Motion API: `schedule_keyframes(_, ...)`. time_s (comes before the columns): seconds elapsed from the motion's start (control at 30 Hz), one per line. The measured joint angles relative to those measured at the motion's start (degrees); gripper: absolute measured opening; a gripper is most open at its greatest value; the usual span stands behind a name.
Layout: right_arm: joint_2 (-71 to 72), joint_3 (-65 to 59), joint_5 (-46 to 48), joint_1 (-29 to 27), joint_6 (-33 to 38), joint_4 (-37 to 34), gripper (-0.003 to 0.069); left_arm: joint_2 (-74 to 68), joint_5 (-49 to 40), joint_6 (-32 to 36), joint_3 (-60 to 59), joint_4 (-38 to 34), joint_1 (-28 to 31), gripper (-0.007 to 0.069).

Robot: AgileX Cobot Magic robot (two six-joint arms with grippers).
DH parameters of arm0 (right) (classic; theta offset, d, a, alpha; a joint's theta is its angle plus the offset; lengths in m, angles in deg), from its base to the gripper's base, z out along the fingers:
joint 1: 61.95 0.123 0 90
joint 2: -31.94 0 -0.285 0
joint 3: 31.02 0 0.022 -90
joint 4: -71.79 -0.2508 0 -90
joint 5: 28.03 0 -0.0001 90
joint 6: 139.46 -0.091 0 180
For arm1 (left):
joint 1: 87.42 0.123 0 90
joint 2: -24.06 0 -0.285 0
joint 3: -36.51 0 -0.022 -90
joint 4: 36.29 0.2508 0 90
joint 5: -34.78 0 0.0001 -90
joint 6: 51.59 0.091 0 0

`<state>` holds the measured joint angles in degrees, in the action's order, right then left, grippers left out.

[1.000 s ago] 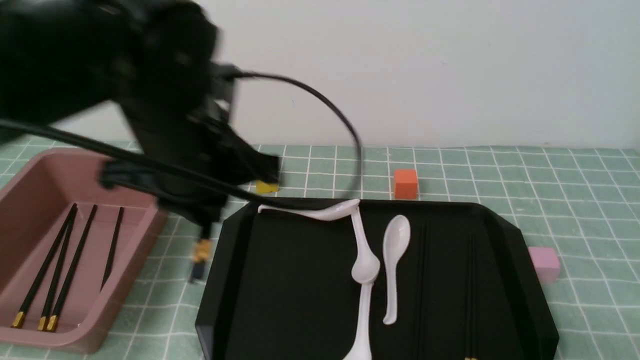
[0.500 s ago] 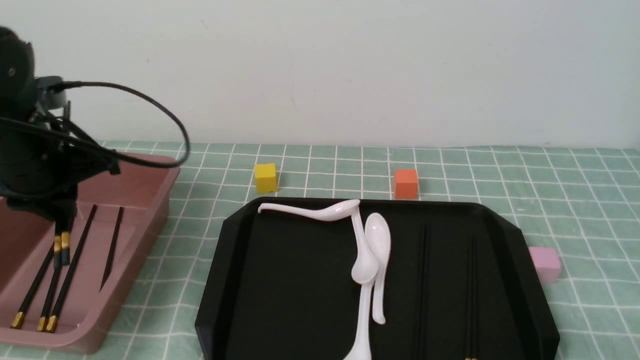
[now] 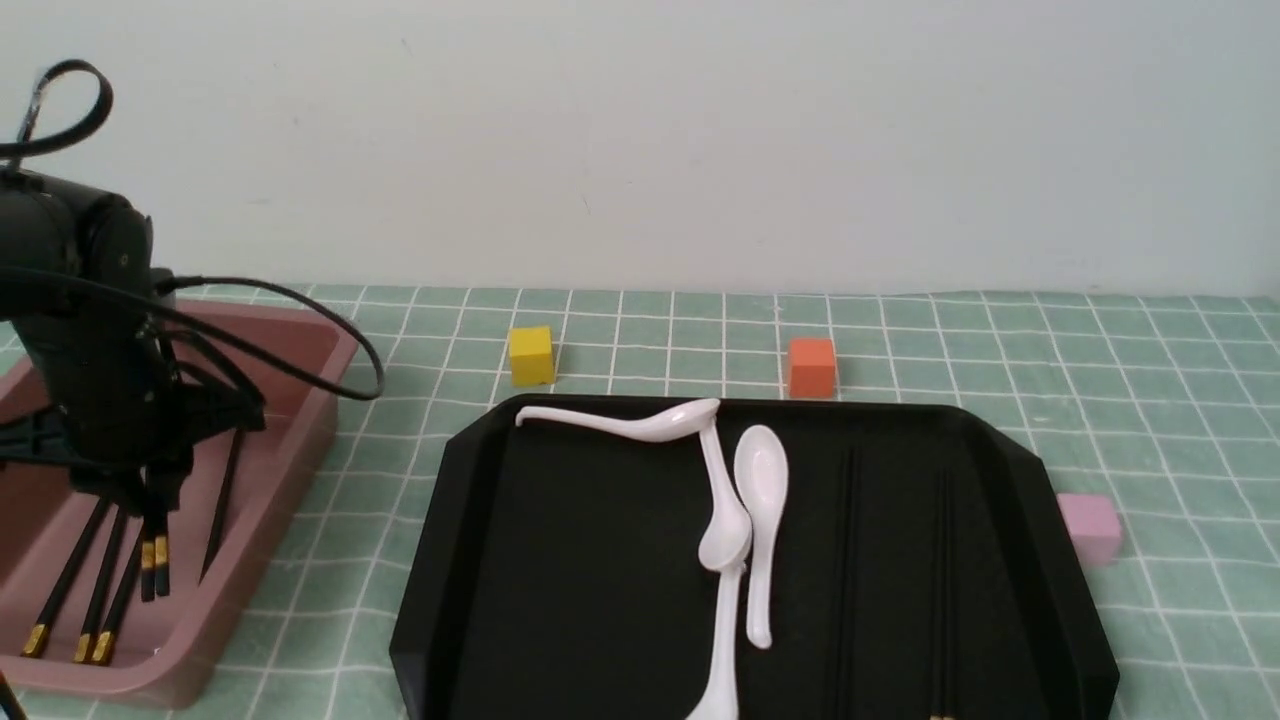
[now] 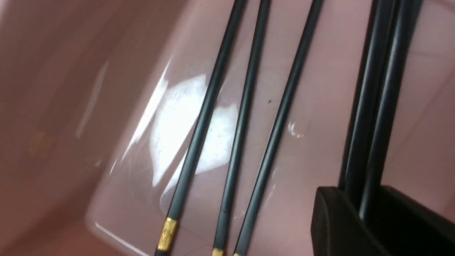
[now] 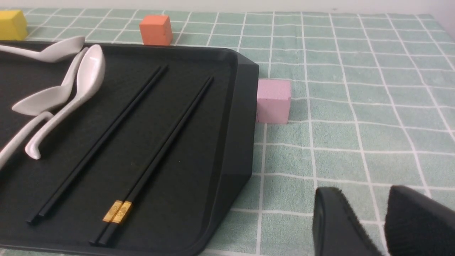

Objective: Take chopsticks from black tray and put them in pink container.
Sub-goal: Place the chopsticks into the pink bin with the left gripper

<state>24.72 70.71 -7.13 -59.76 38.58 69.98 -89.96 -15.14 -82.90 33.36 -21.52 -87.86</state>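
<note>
My left gripper (image 3: pixel 150 488) hangs inside the pink container (image 3: pixel 330 400), shut on two chopsticks (image 3: pixel 155 555) that point steeply down, gold ends lowest. In the left wrist view the fingers (image 4: pixel 330 220) pinch that pair (image 4: pixel 376 106) above the tub floor (image 4: pixel 106 106), where three chopsticks (image 4: pixel 245 106) lie side by side. A further stick (image 3: pixel 225 495) lies in the tub. The black tray (image 3: pixel 450 560) holds two more pairs (image 5: pixel 103 142) (image 5: pixel 167 142). My right gripper (image 5: pixel 364 192) is open over the cloth, right of the tray (image 5: pixel 245 117), and out of the front view.
Four white spoons (image 3: pixel 755 520) lie in the tray's middle. A yellow cube (image 3: pixel 531 355) and an orange cube (image 3: pixel 811 366) sit behind the tray, and a small pale-pink cube (image 5: pixel 273 101) touches its right side. A green checked cloth (image 3: pixel 1150 400) covers the table.
My left arm swung from the tray's left edge over the pink container, then sank lower with the two chopsticks still held. One spoon slid against its neighbour.
</note>
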Motion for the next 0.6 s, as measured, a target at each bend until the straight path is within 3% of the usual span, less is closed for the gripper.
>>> schedule_keyframes(0.2, 0.0, 0.0, 0.0, 0.0, -0.1, 0.0, 0.0240, 0.6, -5.2, 0.6, 0.0, -2.3, 0.0, 0.0261)
schedule_keyframes(0.33, 0.0, 0.0, 0.0, 0.0, -0.1, 0.0, 0.0240, 3.7, -9.4, 1.7, 0.0, -4.4, 0.0, 0.0266)
schedule_keyframes(0.6, 0.0, 0.0, 0.0, 0.0, -0.1, 0.0, 0.0240, 15.2, -18.3, 9.9, -0.3, -10.4, 0.0, 0.0059)
